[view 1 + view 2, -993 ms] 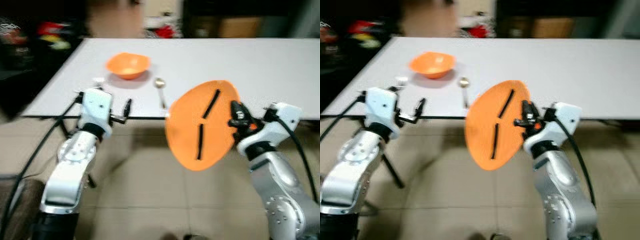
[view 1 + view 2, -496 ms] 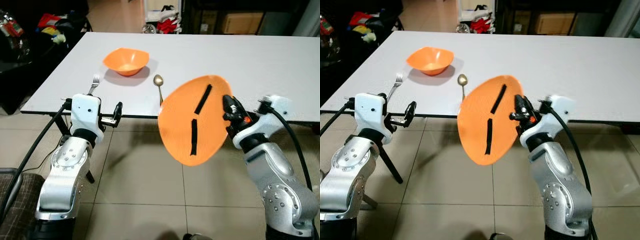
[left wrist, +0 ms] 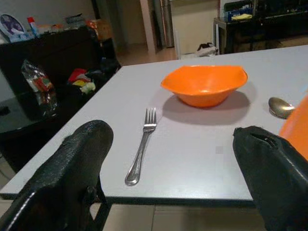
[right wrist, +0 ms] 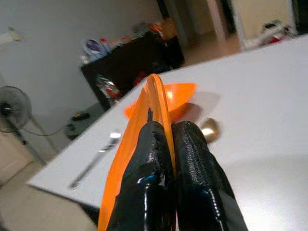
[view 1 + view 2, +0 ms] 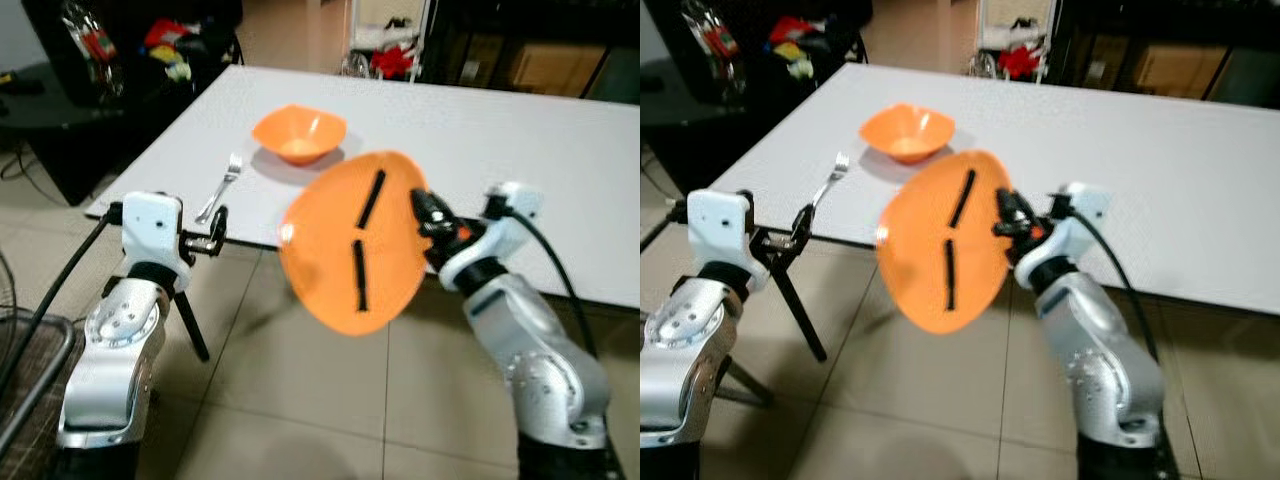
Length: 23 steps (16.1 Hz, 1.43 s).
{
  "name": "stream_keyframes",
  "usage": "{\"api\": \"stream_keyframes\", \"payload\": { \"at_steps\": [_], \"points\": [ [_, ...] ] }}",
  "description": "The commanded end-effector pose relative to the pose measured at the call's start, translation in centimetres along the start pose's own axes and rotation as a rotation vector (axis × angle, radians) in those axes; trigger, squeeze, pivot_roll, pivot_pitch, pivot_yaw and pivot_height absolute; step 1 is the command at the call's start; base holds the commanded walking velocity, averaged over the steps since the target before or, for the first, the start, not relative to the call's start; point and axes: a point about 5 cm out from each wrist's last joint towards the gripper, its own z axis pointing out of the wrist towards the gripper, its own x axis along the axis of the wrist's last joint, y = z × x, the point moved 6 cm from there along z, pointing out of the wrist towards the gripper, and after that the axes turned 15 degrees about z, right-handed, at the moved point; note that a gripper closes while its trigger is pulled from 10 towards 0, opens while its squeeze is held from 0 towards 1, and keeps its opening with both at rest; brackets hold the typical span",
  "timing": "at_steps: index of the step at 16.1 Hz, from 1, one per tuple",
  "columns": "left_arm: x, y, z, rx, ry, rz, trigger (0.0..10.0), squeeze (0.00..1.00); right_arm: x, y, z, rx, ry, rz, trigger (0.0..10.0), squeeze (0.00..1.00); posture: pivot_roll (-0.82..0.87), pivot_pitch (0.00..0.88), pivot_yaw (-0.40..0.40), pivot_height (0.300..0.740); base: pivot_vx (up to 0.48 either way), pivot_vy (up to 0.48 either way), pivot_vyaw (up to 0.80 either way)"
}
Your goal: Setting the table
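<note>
the right gripper (image 5: 420,205) is clamped on the rim of an orange plate (image 5: 350,245), holding it tilted on edge in the air before the near edge of the tabletop (image 5: 520,140). the left gripper (image 3: 168,163) is spread wide, empty. a bowl (image 5: 299,134), fork (image 5: 222,186) and spoon (image 3: 281,106) lie on the tabletop.

My arms are silver, built of rounded metal segments with small screws dotting the lower housings. Each wrist ends in a white boxy block. A black cable loops from each block back along the arm. My left gripper (image 5: 216,232) and right gripper (image 5: 424,208) have black, rough-textured fingers (image 4: 190,159); an orange spot marks the right wrist.
</note>
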Motion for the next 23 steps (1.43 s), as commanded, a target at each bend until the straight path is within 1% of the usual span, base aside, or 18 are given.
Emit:
{"api": "stream_keyframes", "payload": {
  "at_steps": [1, 5, 10, 13, 16, 17, 19, 20, 21, 22, 23],
  "points": [
    [-0.2, -0.5, 0.1, 0.008, -0.005, 0.007, 10.0, 0.00, 0.4, -1.0, 0.1, 0.056, 0.006, 0.026, 10.0, 0.00, 0.07, 0.000, 0.016, 0.740, 0.435, 0.000, 0.00],
    [-0.5, -0.6, -0.1, 0.011, -0.011, 0.004, 10.0, 0.00, -0.1, -1.5, 0.1, 0.104, -0.040, 0.038, 10.0, 0.00, 0.07, 0.000, 0.009, 0.740, 0.430, 0.000, 0.00],
    [-0.7, -1.4, -0.4, 0.033, -0.014, 0.015, 10.0, 0.00, -0.8, -2.2, 0.1, 0.166, -0.091, 0.079, 10.0, 0.00, 0.10, 0.000, -0.007, 0.740, 0.431, 0.000, 0.00],
    [-0.6, -1.6, -0.6, 0.035, -0.013, 0.019, 10.0, 0.00, -1.0, -2.4, 0.0, 0.188, -0.112, 0.098, 10.0, 0.00, 0.10, 0.000, -0.009, 0.740, 0.418, 0.000, 0.00],
    [-0.6, -1.4, -0.8, 0.019, -0.009, 0.001, 10.0, 0.00, -1.3, -2.5, -0.1, 0.199, -0.126, 0.142, 10.0, 0.00, 0.11, 0.000, -0.009, 0.740, 0.000, 0.000, 0.00],
    [-0.7, -1.2, -0.9, -0.004, -0.011, 0.005, 10.0, 0.00, -1.4, -2.4, -0.1, 0.199, -0.128, 0.167, 10.0, 0.00, 0.11, 0.000, -0.009, 0.740, 0.000, 0.000, 0.00],
    [-0.9, -0.3, -1.5, -0.110, 0.000, 0.020, 10.0, 0.00, -1.7, -1.9, -0.1, 0.189, -0.145, 0.222, 10.0, 0.00, 0.11, 0.000, -0.003, 0.740, 0.000, 0.000, 0.00],
    [-1.1, 0.0, -1.8, -0.182, -0.006, 0.016, 10.0, 0.00, -2.5, -1.4, 0.0, 0.168, -0.189, 0.257, 10.0, 0.00, 0.11, 0.000, 0.000, 0.740, 0.000, 0.000, 0.00],
    [-1.1, 0.0, -2.0, -0.213, -0.006, 0.012, 10.0, 0.00, -3.2, -1.2, 0.1, 0.157, -0.229, 0.267, 10.0, 0.00, 0.11, 0.000, 0.004, 0.740, 0.000, 0.000, 0.00],
    [-1.0, 0.1, -2.2, -0.247, -0.003, 0.019, 10.0, 0.00, -4.0, -1.3, 0.2, 0.163, -0.275, 0.290, 10.0, 0.00, 0.11, 0.000, 0.008, 0.740, 0.000, 0.000, 0.00],
    [-1.0, 0.2, -2.4, -0.286, -0.005, 0.017, 10.0, 0.00, -4.8, -1.5, 0.4, 0.175, -0.324, 0.345, 10.0, 0.00, 0.11, 0.000, 0.009, 0.740, 0.000, 0.000, 0.00]
  ]
}}
